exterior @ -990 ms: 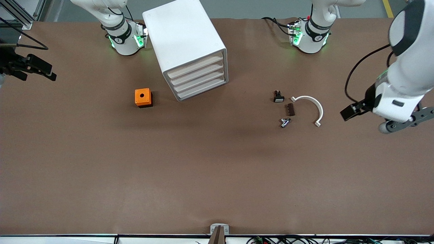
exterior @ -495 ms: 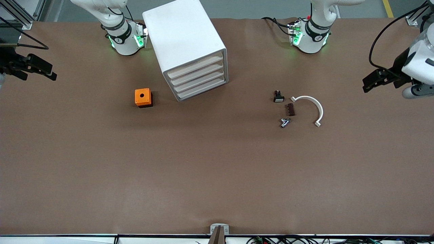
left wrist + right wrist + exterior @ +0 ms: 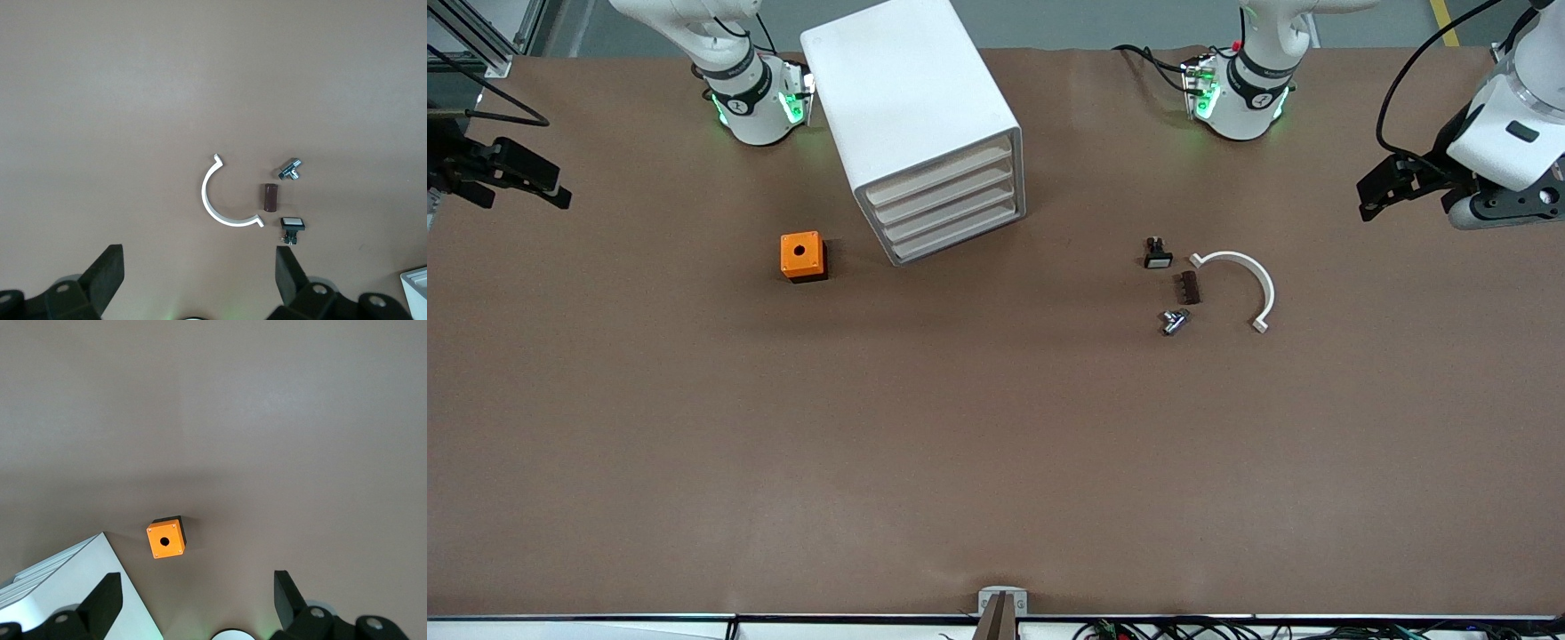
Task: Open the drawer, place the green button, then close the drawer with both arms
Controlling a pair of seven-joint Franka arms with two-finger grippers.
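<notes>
Left jaws spread, empty, over the surface at the left arm's end | right jaws spread, empty, over the right arm's end | green button nowhere in my views | cabinet drawers all shut | if opening comes next, I'd grip one drawer front squarely and pull straight

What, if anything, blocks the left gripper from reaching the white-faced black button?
Probably nothing, so yes: the left gripper, open, hangs over bare table, and the white-faced black button lies uncovered, with only a brown block close beside it.
</notes>
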